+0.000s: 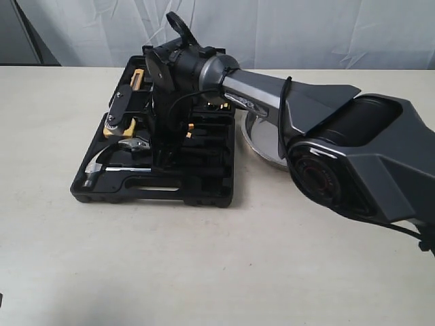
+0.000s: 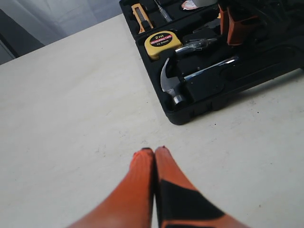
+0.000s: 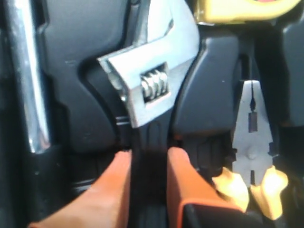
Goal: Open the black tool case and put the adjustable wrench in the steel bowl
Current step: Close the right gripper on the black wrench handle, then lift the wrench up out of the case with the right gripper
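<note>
The black tool case (image 1: 204,190) lies open on the table, with tools in its moulded tray. In that tray rests the adjustable wrench (image 3: 152,85), silver head with a worm screw and a black handle. My right gripper (image 3: 148,154) reaches down into the case (image 1: 162,153), its orange fingers pressed against both sides of the wrench handle. The wrench head (image 1: 136,144) shows beside the gripper. The steel bowl (image 1: 260,146) sits right of the case, mostly hidden behind the right arm. My left gripper (image 2: 154,150) hovers shut over bare table, short of the case (image 2: 247,80).
A hammer (image 1: 95,166) lies at the case's front left corner, a yellow tape measure (image 2: 162,42) behind it. Yellow-handled pliers (image 3: 251,142) sit beside the wrench slot. A utility knife (image 2: 141,16) lies further back. The right arm spans the table's right side.
</note>
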